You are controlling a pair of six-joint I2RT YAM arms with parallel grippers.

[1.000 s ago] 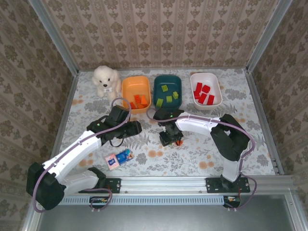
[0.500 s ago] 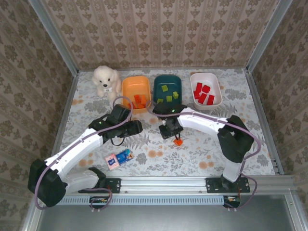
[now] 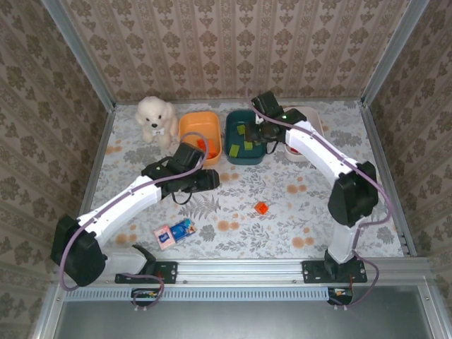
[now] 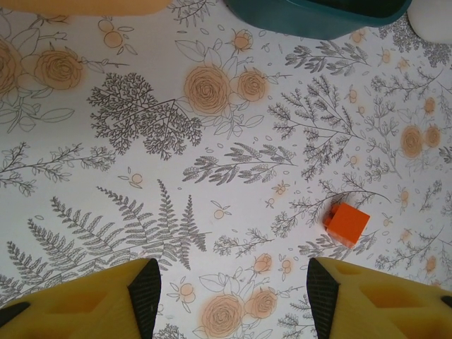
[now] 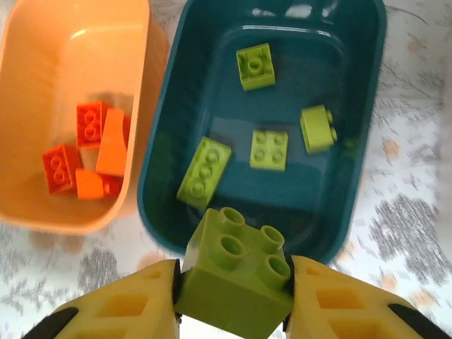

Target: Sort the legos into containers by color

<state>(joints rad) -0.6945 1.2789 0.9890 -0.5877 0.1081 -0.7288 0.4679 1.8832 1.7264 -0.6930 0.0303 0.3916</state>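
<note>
Floral-print tabletop (image 3: 296, 212); R hand (image 5: 233, 282) w/ studded lime brick (image 5: 236, 272) over teal tub (image 5: 311, 63).

Lime four-stud brick (image 5: 236, 272) clamped between the right fingers (image 5: 120, 307), above the teal tub's (image 5: 212, 49) near rim; four lime bricks (image 5: 269, 150) lie inside, beyond them. Lone orange brick (image 4: 347, 224) lies ahead of the left fingers (image 4: 106, 311).

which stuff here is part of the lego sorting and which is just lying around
job: orange tub, teal tub, white tub, lime brick in the right gripper, loose orange brick
lying about: plush dog, pink-and-blue packet
</note>
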